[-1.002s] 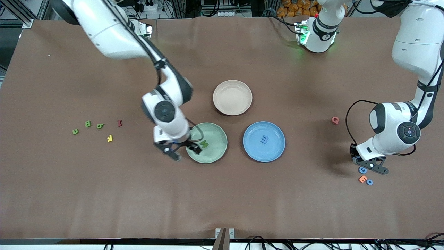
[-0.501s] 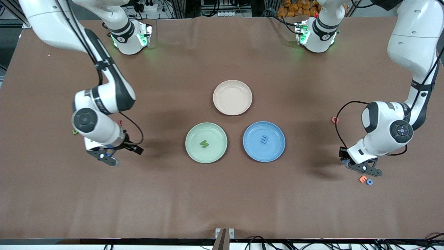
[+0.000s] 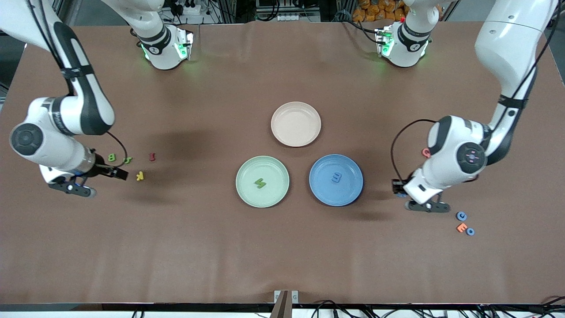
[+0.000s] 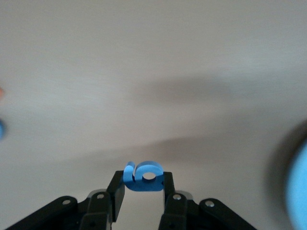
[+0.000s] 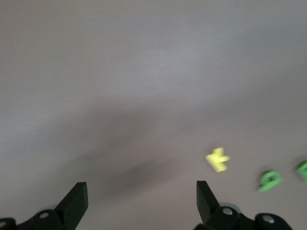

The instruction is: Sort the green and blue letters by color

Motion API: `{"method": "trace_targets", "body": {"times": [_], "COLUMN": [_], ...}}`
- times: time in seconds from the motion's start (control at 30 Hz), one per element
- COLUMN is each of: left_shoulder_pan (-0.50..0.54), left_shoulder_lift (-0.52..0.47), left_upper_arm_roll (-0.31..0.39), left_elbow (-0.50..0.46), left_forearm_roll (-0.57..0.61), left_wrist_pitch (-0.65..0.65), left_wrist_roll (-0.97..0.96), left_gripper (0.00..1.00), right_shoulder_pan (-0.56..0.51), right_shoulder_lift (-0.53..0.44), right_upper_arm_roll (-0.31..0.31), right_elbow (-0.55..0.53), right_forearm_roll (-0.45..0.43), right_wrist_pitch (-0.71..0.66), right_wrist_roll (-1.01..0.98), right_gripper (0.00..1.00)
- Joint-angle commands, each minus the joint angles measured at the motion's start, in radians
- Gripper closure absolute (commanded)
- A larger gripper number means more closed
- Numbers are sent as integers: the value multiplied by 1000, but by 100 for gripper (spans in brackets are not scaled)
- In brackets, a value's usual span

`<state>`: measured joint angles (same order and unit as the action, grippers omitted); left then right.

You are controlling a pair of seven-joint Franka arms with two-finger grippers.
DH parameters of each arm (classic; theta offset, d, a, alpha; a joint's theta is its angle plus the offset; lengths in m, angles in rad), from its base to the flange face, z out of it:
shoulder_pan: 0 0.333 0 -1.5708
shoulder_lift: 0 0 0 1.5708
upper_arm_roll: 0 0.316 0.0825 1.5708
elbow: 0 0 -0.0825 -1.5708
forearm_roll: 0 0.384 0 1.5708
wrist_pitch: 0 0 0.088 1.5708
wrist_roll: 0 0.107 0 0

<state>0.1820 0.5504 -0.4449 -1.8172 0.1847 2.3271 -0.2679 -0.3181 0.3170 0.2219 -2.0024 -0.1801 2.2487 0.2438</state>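
A brown worktop (image 3: 282, 247) is seen from above with three plates at its centre: a cream plate (image 3: 295, 123) uppermost, a green plate (image 3: 262, 181) at lower centre and a blue plate (image 3: 336, 179) beside it, toward the frame's right. A green letter (image 3: 260, 183) lies in the green plate and a blue letter (image 3: 337, 177) in the blue plate.

At centre right of the frame, the left claw (image 3: 423, 206) is held over bare worktop between the blue plate and a small cluster of pieces. In the left wrist view it is seen clamped on a blue letter (image 4: 143, 175) pinched between its fingers (image 4: 115, 190). In the cluster at lower right, a blue C (image 3: 461, 216) and a blue ring (image 3: 470, 231) lie with an orange E (image 3: 461, 228) between them. A red piece (image 3: 426, 153) sits higher in the frame, partly hidden by the left arm.

At centre left of the frame, the right claw (image 3: 95, 182) hangs with its jaws spread wide and nothing between them. Just beside it lie a green B (image 3: 112, 157), a second green piece (image 3: 127, 160), a yellow K (image 3: 140, 176) and a dark red piece (image 3: 152, 157). The yellow piece and two green ones also show in the right wrist view.
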Motion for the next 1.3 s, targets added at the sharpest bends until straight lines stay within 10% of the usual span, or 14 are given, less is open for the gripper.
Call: {"method": "trace_targets", "body": {"times": [0.0, 0.53, 0.77, 1.27], "left_shoulder_pan": [11, -127, -131, -35], "left_shoulder_lift": [-58, -9, 6, 14], "left_upper_arm_roll": [-64, -97, -93, -92], "left_elbow": [-68, -62, -59, -59], "left_forearm_roll": [-16, 45, 84, 179], "left_wrist_pitch": [-5, 2, 2, 0], "left_wrist_roll": [-126, -392, -398, -297], "left_gripper": [83, 81, 0, 0], "right_shoulder_pan": [-67, -222, -272, -292], "right_shoulder_lift": [-49, -36, -3, 97], "right_upper_arm_roll": [22, 14, 11, -29], "right_elbow": [-79, -160, -160, -160], "right_forearm_roll": [-6, -12, -18, -25], "right_wrist_pitch": [40, 178, 232, 379], "right_wrist_roll": [-86, -330, -402, -448], "right_gripper": [0, 0, 1, 2]}}
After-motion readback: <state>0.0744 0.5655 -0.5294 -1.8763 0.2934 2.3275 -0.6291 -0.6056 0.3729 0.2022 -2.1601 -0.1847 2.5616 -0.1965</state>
